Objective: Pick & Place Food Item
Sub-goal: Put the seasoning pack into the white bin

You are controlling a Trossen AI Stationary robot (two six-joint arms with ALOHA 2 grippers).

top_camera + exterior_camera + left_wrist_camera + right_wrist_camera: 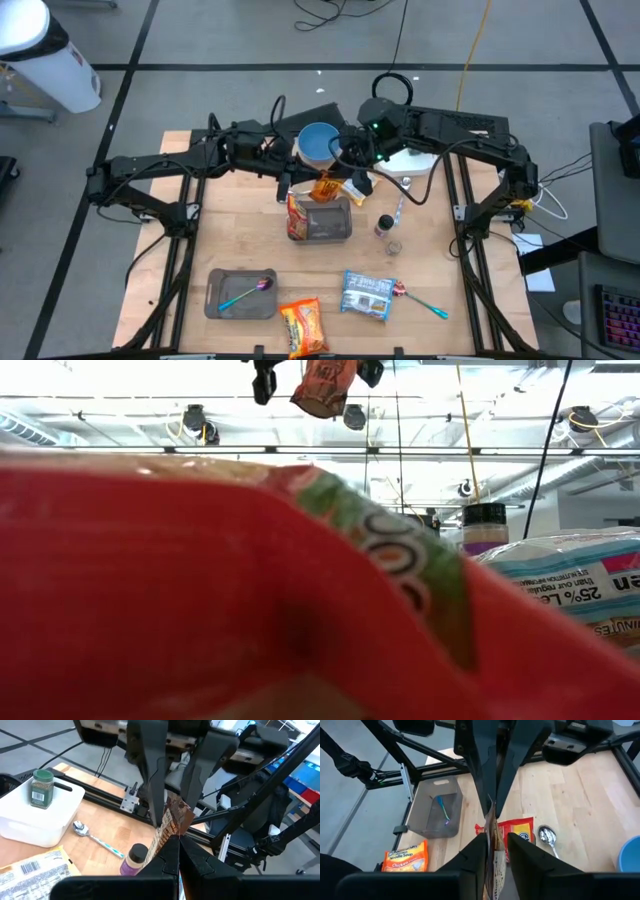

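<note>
Above the middle of the wooden table (250, 255), both arms meet over the grey tray (325, 222). The left gripper (290, 186) is clenched on one edge of a small orange-brown snack packet (327, 187), which hangs in the air between the two. The right gripper (352, 180), directly opposite, has its fingers narrowed around the packet's other edge; whether it bears the load I cannot tell. A clean handover probably needs the right grip firm before the left releases.
</note>
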